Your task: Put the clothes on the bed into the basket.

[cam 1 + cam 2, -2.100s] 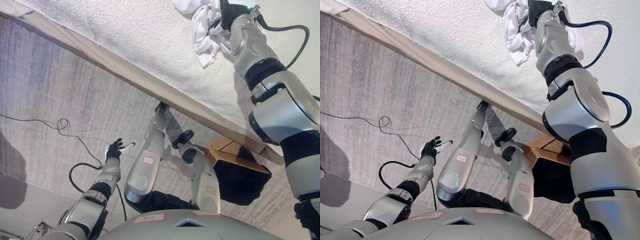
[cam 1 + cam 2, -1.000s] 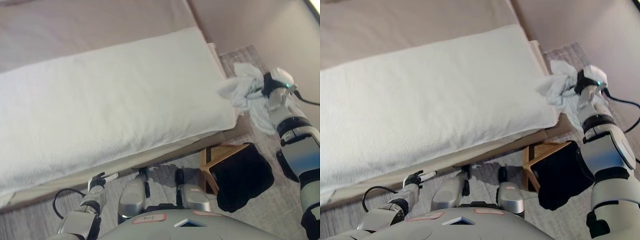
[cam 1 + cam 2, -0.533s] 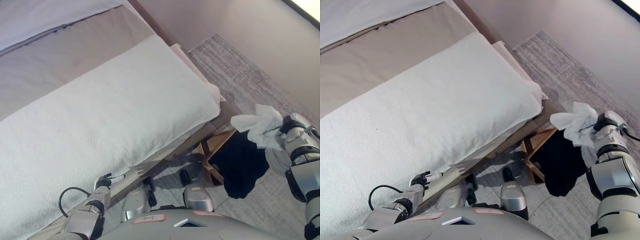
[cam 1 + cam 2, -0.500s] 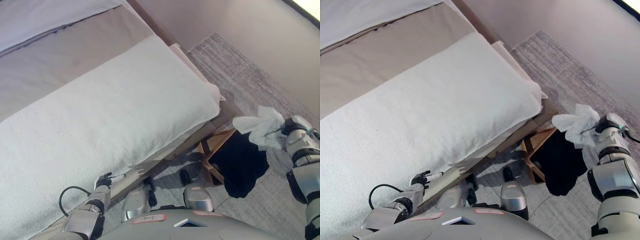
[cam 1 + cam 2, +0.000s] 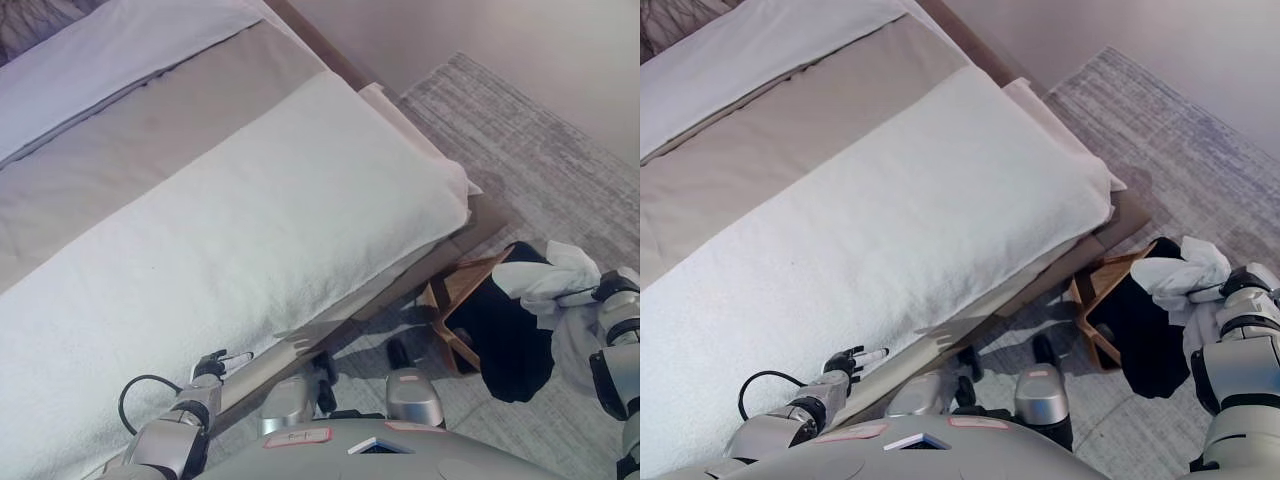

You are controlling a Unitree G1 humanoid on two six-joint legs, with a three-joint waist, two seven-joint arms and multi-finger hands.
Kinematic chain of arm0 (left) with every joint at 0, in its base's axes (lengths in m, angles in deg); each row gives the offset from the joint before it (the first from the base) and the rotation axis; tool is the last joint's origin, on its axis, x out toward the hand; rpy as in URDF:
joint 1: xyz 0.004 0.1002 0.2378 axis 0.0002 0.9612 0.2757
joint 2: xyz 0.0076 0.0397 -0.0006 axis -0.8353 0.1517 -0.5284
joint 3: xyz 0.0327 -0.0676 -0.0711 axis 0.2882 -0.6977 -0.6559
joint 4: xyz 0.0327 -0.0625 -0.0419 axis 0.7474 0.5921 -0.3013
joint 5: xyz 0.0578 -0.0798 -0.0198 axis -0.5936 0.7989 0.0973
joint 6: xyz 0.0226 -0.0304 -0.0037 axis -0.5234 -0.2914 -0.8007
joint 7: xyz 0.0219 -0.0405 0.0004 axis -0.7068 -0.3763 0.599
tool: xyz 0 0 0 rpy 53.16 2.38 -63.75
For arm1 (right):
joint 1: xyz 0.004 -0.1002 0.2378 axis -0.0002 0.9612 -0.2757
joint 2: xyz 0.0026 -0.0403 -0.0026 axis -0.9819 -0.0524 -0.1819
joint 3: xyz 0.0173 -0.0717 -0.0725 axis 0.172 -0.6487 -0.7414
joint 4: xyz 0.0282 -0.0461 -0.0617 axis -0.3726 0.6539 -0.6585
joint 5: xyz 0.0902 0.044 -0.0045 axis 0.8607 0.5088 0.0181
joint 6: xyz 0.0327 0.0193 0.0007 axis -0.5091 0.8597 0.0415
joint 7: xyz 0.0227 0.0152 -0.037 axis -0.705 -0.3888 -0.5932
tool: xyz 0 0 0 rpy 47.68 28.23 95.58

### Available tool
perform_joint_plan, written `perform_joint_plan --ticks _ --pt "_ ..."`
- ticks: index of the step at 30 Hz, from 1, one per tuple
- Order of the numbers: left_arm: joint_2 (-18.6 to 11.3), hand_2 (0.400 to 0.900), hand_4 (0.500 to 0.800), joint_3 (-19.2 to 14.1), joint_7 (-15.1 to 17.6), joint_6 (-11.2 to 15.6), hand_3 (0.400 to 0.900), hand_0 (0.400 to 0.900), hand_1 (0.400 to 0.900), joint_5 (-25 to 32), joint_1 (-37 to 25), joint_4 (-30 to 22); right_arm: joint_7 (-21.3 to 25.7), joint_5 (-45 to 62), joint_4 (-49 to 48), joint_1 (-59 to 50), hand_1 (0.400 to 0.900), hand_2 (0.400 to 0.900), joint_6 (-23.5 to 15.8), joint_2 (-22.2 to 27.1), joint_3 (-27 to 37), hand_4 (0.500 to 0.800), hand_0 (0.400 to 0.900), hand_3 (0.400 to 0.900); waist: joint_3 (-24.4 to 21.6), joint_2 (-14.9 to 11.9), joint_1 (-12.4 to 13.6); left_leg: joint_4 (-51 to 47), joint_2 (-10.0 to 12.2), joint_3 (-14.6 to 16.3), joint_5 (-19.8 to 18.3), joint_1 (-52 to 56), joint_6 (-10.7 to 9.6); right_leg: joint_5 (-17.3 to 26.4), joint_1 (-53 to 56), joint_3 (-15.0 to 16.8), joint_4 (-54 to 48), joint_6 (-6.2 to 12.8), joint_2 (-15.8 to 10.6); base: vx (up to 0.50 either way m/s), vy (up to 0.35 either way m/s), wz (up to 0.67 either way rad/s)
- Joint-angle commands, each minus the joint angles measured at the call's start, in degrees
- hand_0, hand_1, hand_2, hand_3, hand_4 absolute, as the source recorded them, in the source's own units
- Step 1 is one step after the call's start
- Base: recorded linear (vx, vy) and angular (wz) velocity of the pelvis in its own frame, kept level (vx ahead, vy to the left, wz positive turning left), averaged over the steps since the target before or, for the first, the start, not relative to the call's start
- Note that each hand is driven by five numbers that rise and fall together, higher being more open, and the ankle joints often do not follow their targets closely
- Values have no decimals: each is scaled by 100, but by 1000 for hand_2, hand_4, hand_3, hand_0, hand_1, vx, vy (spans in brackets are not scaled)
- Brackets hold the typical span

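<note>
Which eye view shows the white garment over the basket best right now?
The right eye view: the white garment shows whole, bunched at the right robot hand above the black-lined basket. In the left eye view the garment sits closer to the frame's edge, with the hand nearly cut off.

No readable text, label, number or sign shows on anything except the red-outlined labels on the robot's body in either view.
</note>
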Motion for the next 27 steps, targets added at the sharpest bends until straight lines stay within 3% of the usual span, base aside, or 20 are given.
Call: perform_joint_plan --ticks 1,19,22,27 --pt "-164 900 800 114 110 25 900 900 900 -144 -190 318 280 57 134 -404 900 900 129 605 -213 800 900 900 -88 -335 1 71 70 -401 -282 212 -220 337 -319 -161 225 55 -260 4 -29 9" --pt "-203 900 800 197 59 -71 900 900 900 -288 -186 462 54 164 245 320 900 900 390 -371 -25 800 900 900 -265 -416 119 62 34 -678 -302 282 -215 259 11 -427 86 -1 -306 10 -27 10" --pt "-273 900 800 200 6 -82 900 900 900 -294 -207 471 -106 223 467 228 900 900 353 -196 -112 800 900 900 -296 -474 194 64 34 -721 -304 292 -218 253 74 -482 52 8 -311 -1 -32 10" --pt "-309 900 800 27 77 -59 900 900 900 -207 -180 402 204 700 -548 265 900 900 156 -580 -83 800 900 900 -305 -598 187 49 63 -683 -310 334 -209 264 92 -432 41 5 -268 -9 -18 -8"
